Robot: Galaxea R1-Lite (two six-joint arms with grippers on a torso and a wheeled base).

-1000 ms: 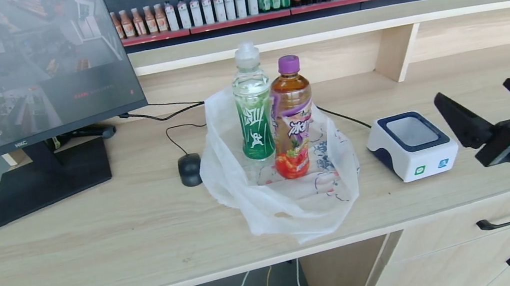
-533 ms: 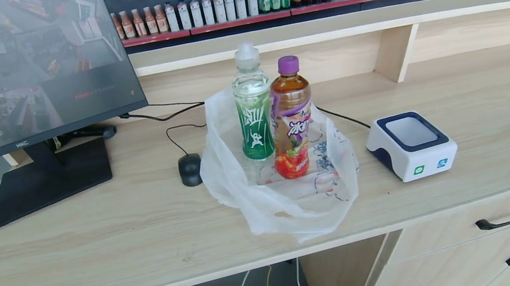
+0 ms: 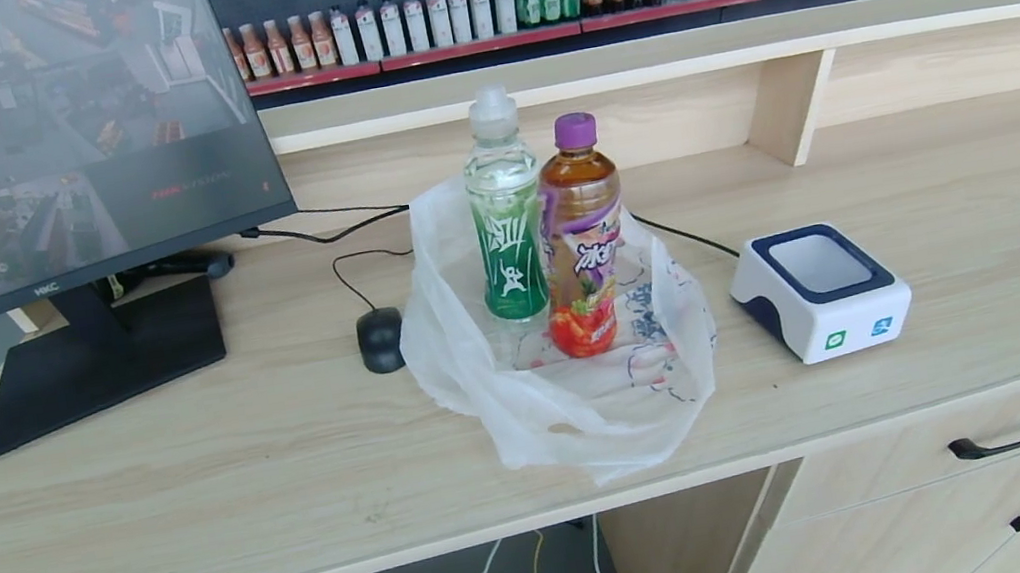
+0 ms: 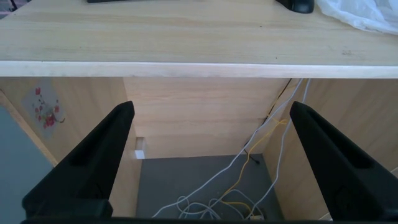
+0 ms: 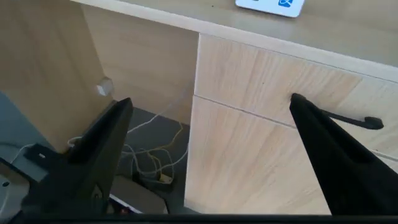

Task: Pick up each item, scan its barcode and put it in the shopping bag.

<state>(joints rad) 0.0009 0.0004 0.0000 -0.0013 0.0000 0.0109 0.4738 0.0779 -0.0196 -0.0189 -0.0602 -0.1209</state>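
Bag white, blue print. Bottle clear, green label. Tea amber, purple cap. Scanner white, navy top.

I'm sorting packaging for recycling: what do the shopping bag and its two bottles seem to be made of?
Shopping bag: thin translucent white plastic film, judging by its crumples. Green-labelled bottle: clear glossy plastic, probably, with a pale cap. Purple-capped bottle: likely clear plastic too; amber drink shows through above a printed wrap label.

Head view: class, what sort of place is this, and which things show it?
Probably a shop checkout counter: a barcode scanner sits beside a shopping bag, with shelves of bottled drinks behind.
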